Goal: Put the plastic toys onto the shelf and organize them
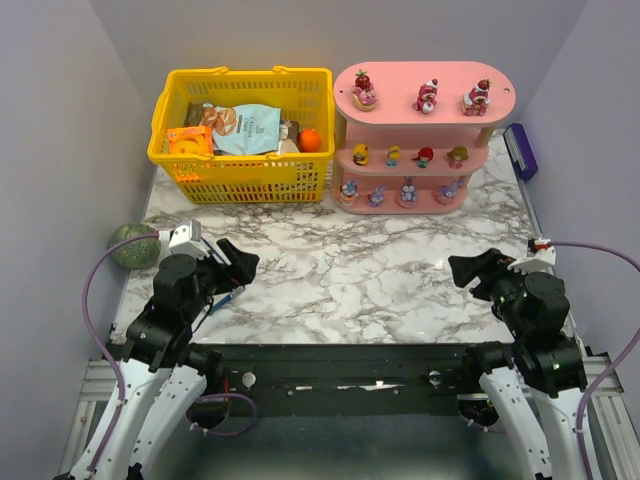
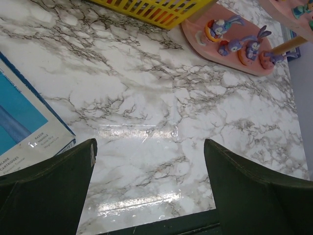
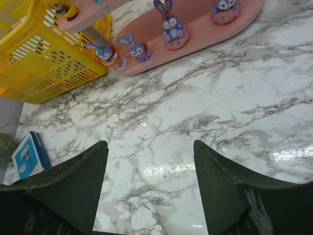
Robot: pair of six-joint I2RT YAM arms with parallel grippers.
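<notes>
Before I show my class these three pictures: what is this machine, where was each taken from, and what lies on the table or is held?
Two robot arms reaching over the front edge of a marble table. One picture looks down from above; the other two come from a camera on each wrist, dark fingers at the bottom. The left gripper and right gripper are open and empty. On the table: a yellow basket of snacks, a pink shelf with toys on all three tiers, and a blue box.
</notes>
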